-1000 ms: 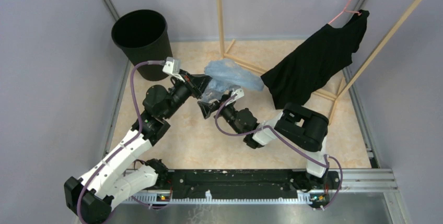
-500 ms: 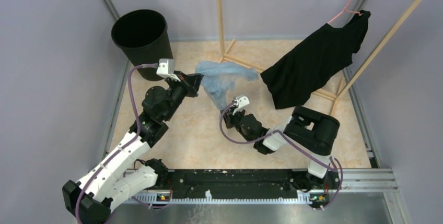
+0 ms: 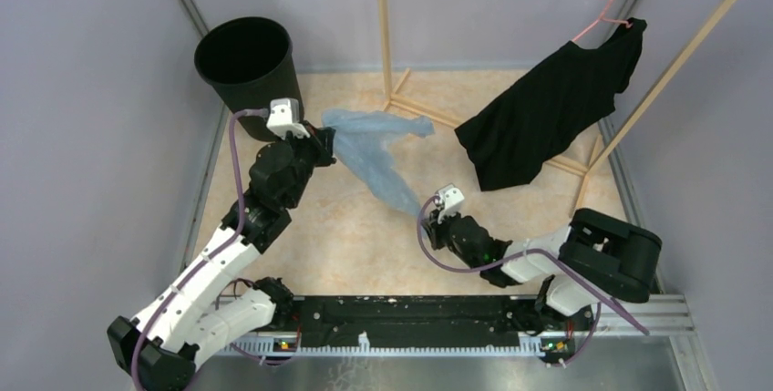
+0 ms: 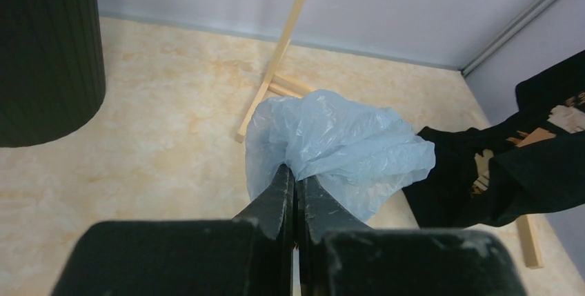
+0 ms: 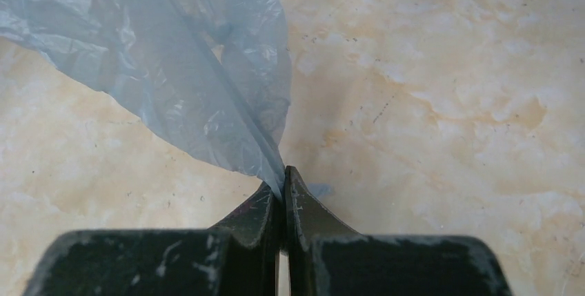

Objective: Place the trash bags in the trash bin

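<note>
Pale blue film, the bag point(image 3: 374, 159) is drawn out in a slanting strip between the two grippers, over the middle of the table point(image 3: 319, 236) and outside the bin point(image 3: 260, 104). Its upper end is bunched and wrinkled, with a loose flap trailing right toward the foot of the rack point(image 3: 384, 36); its lower end narrows to a thin tail.

The left gripper point(image 3: 326, 147) is clenched on the bunched upper end, jaws pressed together with film billowing out past their tips. It sits just right of the bin's base, close to the wall but apart from it. The right gripper point(image 3: 427, 218) is clamped on the thin tail, low over the table, nearer the arms' bases.

The bin stands upright in the far left corner, its mouth open. A black shirt point(image 3: 547, 108) hangs from the rack at the far right, well apart from the bag.
</note>
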`<state>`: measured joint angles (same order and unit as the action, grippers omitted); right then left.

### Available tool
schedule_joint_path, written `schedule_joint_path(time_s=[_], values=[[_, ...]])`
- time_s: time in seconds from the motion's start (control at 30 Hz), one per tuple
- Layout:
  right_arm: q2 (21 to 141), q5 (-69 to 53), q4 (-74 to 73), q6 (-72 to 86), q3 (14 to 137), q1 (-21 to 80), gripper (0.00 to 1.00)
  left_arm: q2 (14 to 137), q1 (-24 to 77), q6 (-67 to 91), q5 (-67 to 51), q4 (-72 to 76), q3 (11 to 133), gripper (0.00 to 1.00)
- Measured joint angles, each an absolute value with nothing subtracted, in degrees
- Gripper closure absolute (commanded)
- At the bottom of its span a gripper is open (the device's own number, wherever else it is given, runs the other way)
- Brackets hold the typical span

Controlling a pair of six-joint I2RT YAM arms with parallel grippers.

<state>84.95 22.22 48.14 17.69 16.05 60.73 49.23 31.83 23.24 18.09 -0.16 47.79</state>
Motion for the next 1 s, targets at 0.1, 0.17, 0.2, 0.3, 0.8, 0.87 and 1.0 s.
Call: schedule_joint_path(time_s=[0.1, 0.17, 0.2, 0.3, 0.8, 0.87, 1.0], values=[[82.0, 22.2, 46.7, 18.3, 14.5, 60.8, 1.0, 49.4, 31.8, 22.4, 18.7, -1.9, 47.8, 1.0], [79.5, 22.2, 45.3, 18.2, 13.8, 60.8, 1.0, 49.9, 31.8, 22.0, 18.7, -1.9, 47.9, 1.0], [78.1, 22.1, 43.9, 18.2, 13.9, 60.8, 1.0, 50.6, 31.7, 21.6, 18.7, -1.9, 48.3, 1.0], [74.0, 20.9, 38.8, 17.3, 14.3, 60.8, 0.89, 53.7, 31.4, 20.5, 17.6, -2.1, 50.4, 1.0], [70.6, 17.0, 19.0, 11.1, 34.2, 61.0, 0.01, 75.6, 31.2, 23.2, 1.4, -14.4, 63.2, 1.0], [74.2, 18.8, 18.1, 11.1, 38.6, 61.0, 0.02, 76.5, 31.2, 23.9, 0.3, -15.7, 63.3, 1.0], [83.0, 23.3, 14.9, 10.7, 46.8, 61.0, 0.33, 78.0, 31.2, 24.0, -1.3, -17.4, 64.4, 1.0]])
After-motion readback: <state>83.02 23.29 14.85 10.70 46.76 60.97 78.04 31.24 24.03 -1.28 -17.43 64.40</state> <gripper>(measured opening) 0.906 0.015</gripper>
